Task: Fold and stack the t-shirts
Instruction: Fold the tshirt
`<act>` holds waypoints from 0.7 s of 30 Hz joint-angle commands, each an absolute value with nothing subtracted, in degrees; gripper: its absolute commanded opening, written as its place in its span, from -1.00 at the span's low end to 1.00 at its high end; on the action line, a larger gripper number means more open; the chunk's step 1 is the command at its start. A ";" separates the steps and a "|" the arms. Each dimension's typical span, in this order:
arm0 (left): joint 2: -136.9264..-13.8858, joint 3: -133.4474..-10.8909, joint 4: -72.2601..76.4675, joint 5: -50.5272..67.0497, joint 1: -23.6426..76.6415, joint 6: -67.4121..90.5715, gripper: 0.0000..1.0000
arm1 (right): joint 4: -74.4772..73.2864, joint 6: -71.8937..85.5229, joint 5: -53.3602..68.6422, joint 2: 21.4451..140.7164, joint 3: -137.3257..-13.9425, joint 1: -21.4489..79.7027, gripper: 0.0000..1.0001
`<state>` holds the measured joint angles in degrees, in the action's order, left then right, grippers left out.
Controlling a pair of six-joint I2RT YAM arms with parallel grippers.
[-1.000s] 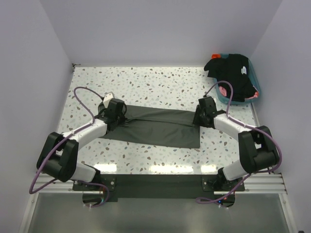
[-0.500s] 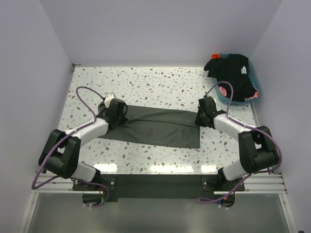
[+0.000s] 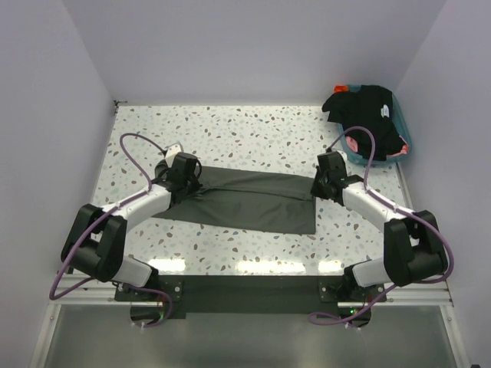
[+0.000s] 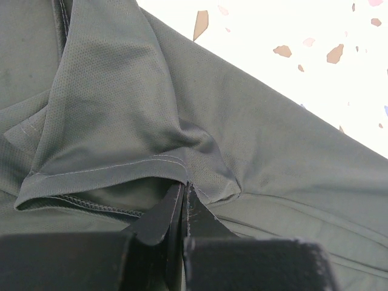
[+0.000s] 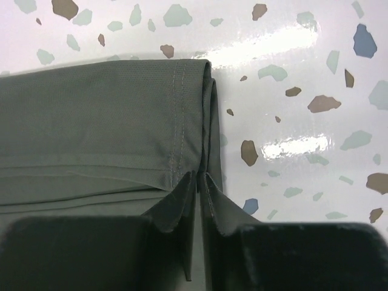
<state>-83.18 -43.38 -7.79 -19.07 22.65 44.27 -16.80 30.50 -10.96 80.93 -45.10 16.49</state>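
Observation:
A dark olive-grey t-shirt point(image 3: 245, 201) lies as a long flat strip across the speckled table. My left gripper point(image 3: 186, 170) is shut on its left end, pinching cloth by the sleeve hem point(image 4: 185, 185). My right gripper point(image 3: 324, 175) is shut on its right end, pinching the hemmed edge point(image 5: 199, 176). Black t-shirts point(image 3: 367, 115) with a small white mark are heaped in and over the teal tub point(image 3: 402, 146) at the back right.
The tub stands against the right wall near the back corner. Purple cables loop above both arms. Walls close in the table on three sides. A dark rail runs along the near edge between the arm bases.
Both grippers have stayed almost in place, and the shirt lies as before. The left grip stays shut, and the right has closed.

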 commanded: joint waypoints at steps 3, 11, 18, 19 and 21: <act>-83.67 -45.09 -6.07 -19.07 22.94 43.24 -1.00 | -15.65 29.79 -9.59 80.85 -45.97 16.52 -0.23; -84.02 -45.00 -5.98 -19.07 22.94 43.33 -1.00 | -14.59 30.15 -8.44 84.90 -46.58 16.79 -0.11; -84.29 -44.91 -5.80 -19.07 22.94 43.33 -1.00 | -12.75 31.03 -8.09 86.66 -45.70 16.88 -0.29; -84.37 -44.74 -5.80 -19.07 22.94 43.33 -1.00 | -12.74 31.11 -8.17 86.75 -45.70 16.88 -0.35; -84.37 -44.65 -5.71 -19.16 22.94 43.33 -1.00 | -12.83 31.20 -8.26 86.84 -45.88 16.88 -0.44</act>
<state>-83.96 -43.40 -7.79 -18.85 22.65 43.90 -15.05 30.46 -7.97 86.43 -45.10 16.62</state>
